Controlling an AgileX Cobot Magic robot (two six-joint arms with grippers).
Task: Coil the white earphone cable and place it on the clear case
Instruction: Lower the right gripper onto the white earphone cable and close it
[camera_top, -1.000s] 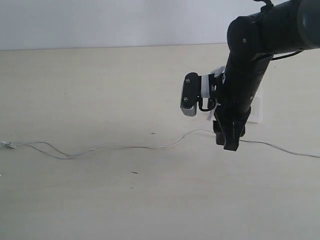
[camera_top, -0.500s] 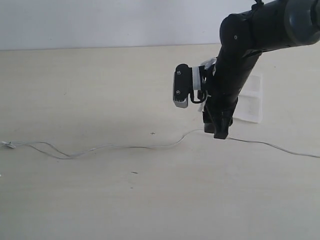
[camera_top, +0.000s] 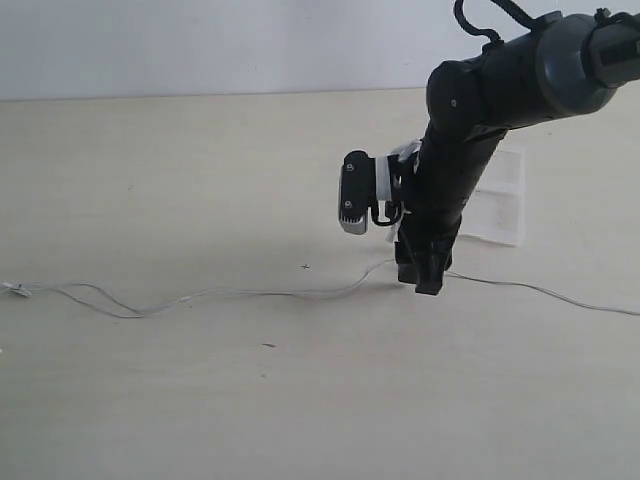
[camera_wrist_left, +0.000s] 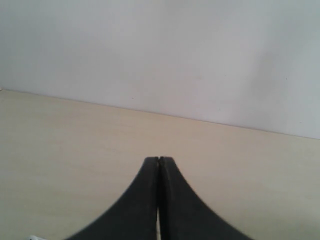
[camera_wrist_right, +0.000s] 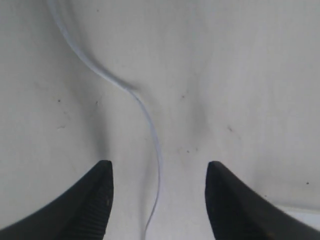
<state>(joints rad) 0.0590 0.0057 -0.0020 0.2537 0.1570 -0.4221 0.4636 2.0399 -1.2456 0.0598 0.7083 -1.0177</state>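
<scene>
On my exterior feed the white earphone cable (camera_top: 250, 293) lies uncoiled across the table (camera_top: 150, 400). It sits nearer to me than the clear case (camera_top: 500, 205), running from far off the case's left side, past its front, and out to the right edge of the view. The right gripper (camera_top: 425, 283) points down just in front of the case's left end, directly over the cable. My right wrist feed shows its jaws spread wide, with the cable passing between the fingers (camera_wrist_right: 95, 200) and touching neither; it grips nothing. I cannot tell whether the tips reach the tabletop. Behind the arm the case lies flat. The left gripper (camera_wrist_left: 158, 161) has its jaws pressed together, empty, over the table, with a pale wall beyond.
</scene>
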